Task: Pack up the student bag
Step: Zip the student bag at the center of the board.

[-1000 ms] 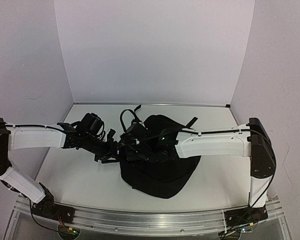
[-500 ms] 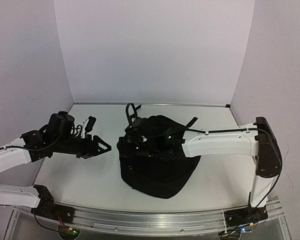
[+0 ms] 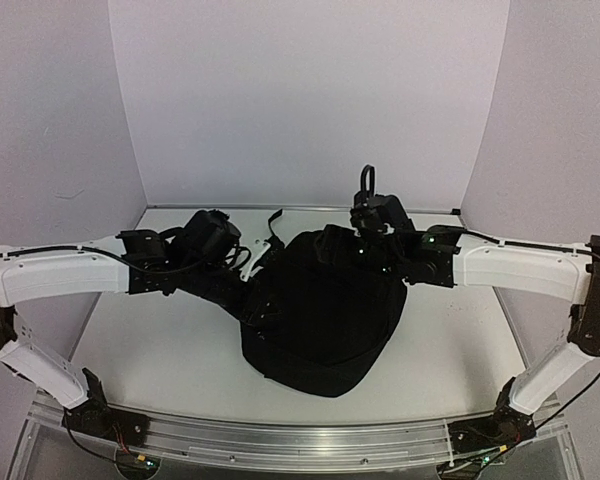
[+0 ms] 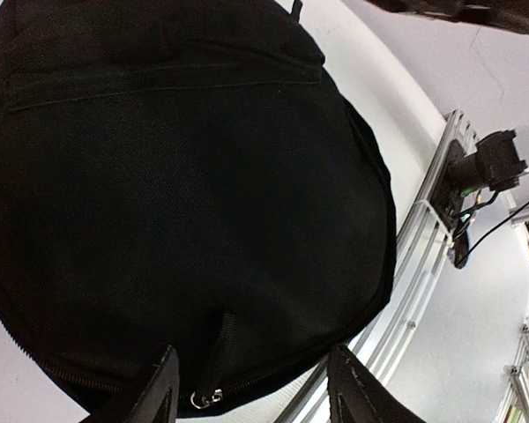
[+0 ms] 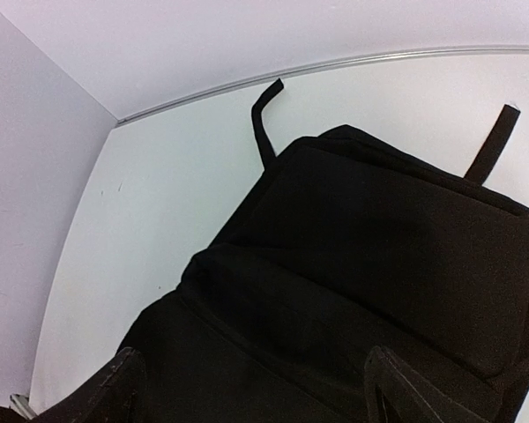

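Fingers (image 4: 161,392) of the left gripper (image 4: 251,352) stood apart, empty, beside the student bag's (image 3: 320,320) zipper pull (image 4: 204,398); the right gripper (image 5: 251,352) hovered open over its far end. The bag lay flat on the table (image 3: 160,350). Risk: the soft fabric could bunch or slide under a one-sided pull.

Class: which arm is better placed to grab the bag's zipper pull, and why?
Left: the zipper pull shows right between the open left gripper's tips; the right gripper faces only plain bag fabric.

You have a white bench (image 3: 160,350) boxed in by pale lilac walls (image 3: 310,100), with a ribbed aluminium rail (image 3: 300,440) running along its near edge.
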### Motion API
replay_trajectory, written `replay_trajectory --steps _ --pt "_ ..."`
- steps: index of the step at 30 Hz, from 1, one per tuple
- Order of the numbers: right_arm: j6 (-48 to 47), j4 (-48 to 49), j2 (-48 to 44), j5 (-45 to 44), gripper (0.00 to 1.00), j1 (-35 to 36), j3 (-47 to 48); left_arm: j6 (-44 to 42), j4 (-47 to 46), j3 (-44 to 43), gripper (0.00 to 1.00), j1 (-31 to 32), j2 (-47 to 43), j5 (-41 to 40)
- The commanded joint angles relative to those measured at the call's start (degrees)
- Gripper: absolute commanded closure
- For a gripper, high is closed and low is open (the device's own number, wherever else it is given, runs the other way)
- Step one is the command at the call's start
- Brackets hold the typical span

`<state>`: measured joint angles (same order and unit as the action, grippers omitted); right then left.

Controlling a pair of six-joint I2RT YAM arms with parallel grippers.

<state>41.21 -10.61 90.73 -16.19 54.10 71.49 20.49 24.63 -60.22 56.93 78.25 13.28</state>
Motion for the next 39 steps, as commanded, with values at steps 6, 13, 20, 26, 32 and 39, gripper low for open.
replay_trajectory --steps 6,13,20,26,32,39 --pt "1.97 0.47 -7.82 -1.75 0.14 -0.58 -5.08 -11.42 13.13 -12.86 0.53 1.33 12.56 -0.67" --pt "2.93 0.51 -9.94 -2.40 0.13 -0.97 -7.35 -15.54 19.27 -15.83 0.46 3.87 16.12 -3.13" --pt "3.23 0.51 -11.40 -2.88 0.13 -1.28 -8.36 -17.53 20.72 -14.27 0.50 6.94 16.44 -12.41" --pt "3.12 0.51 -11.75 -2.93 0.12 -1.41 -8.33 -17.57 20.06 -15.02 0.88 7.49 17.57 -12.72" --pt "-5.53 3.25 -13.97 5.11 0.12 -1.33 -10.07 -14.66 17.93 -14.17 1.00 7.48 15.62 -15.96" --pt "-18.15 9.51 -17.35 17.55 0.12 6.58 -16.04 -5.46 9.72 -9.01 1.00 6.75 8.68 -20.63"
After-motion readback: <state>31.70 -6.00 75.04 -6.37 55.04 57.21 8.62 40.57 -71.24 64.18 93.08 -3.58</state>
